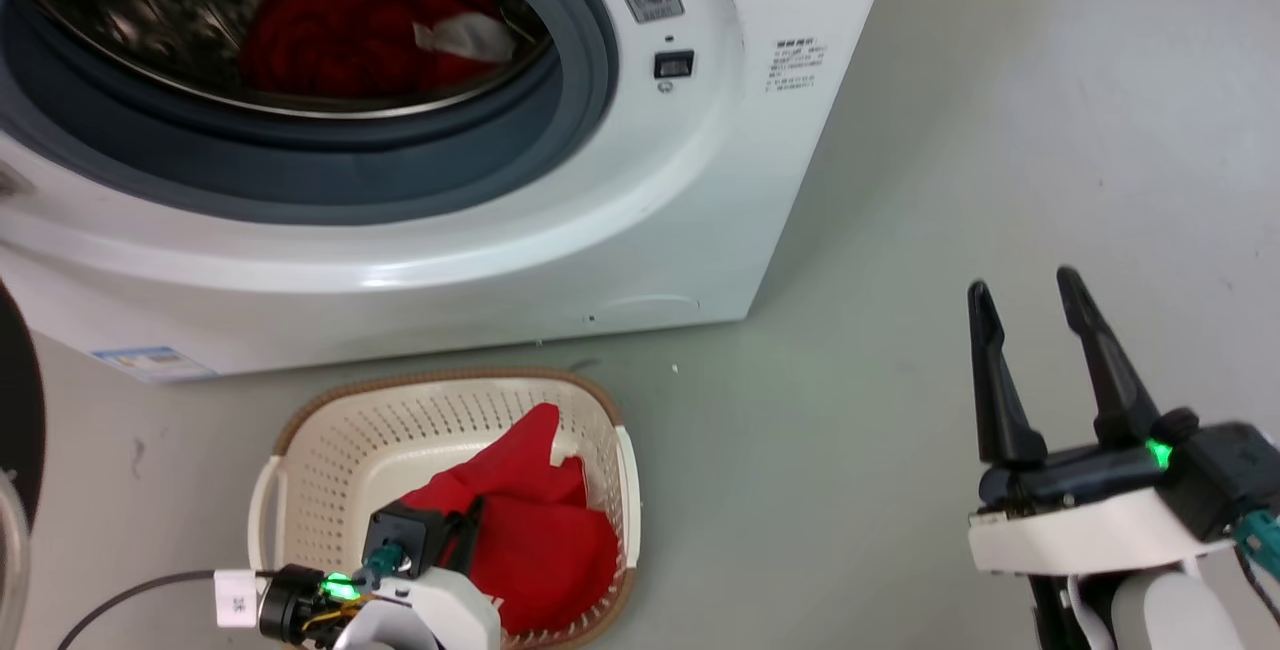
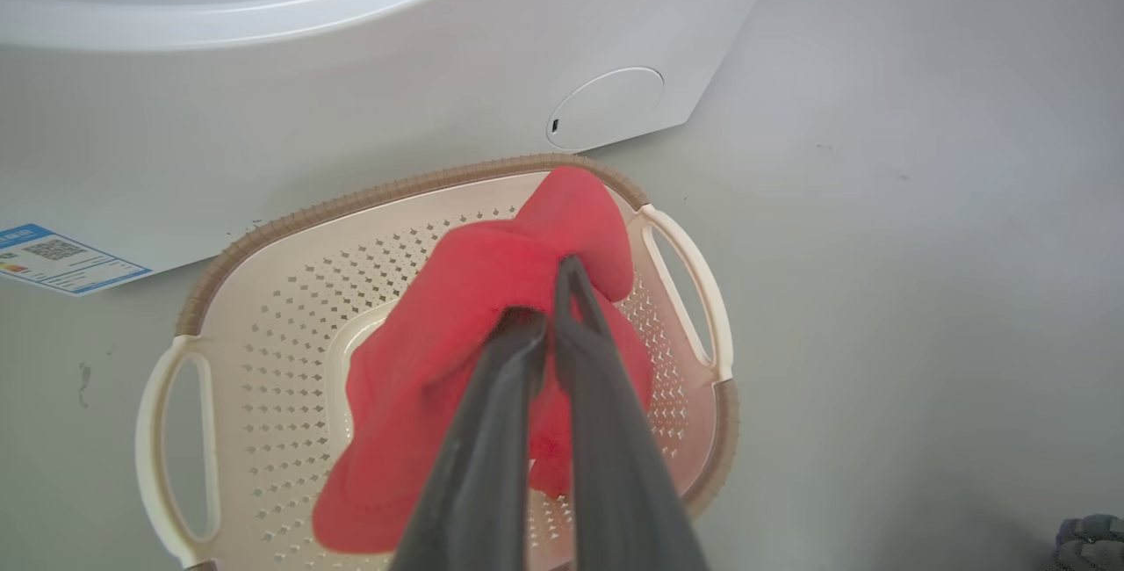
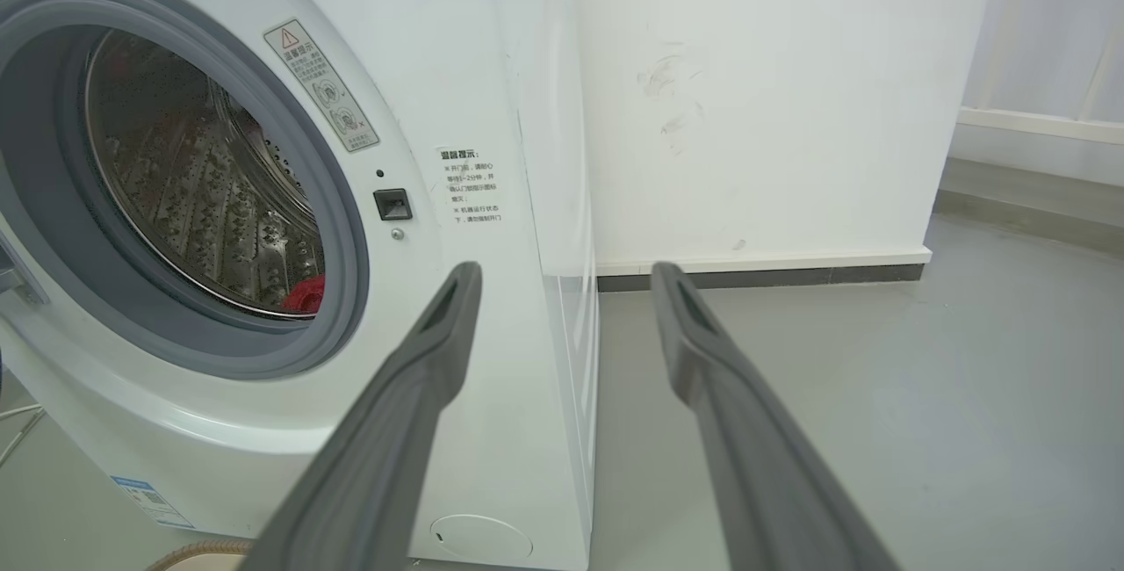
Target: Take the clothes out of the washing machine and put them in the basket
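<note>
The washing machine stands open, with red clothes and a small white cloth lying in its steel drum. In front of it on the floor sits the cream basket. A red garment hangs over the basket, and my left gripper is shut on it; its lower folds rest inside. In the head view that garment lies in the basket's right half, under my left wrist. My right gripper is open and holds nothing, off to the right above bare floor. In the right wrist view my right gripper points at the machine's front corner, with a bit of red cloth in the drum.
The black-rimmed door stands at the far left edge. Grey floor spreads to the right of the machine and basket. A white wall with a dark baseboard lies behind the machine. A cable runs beside my left wrist.
</note>
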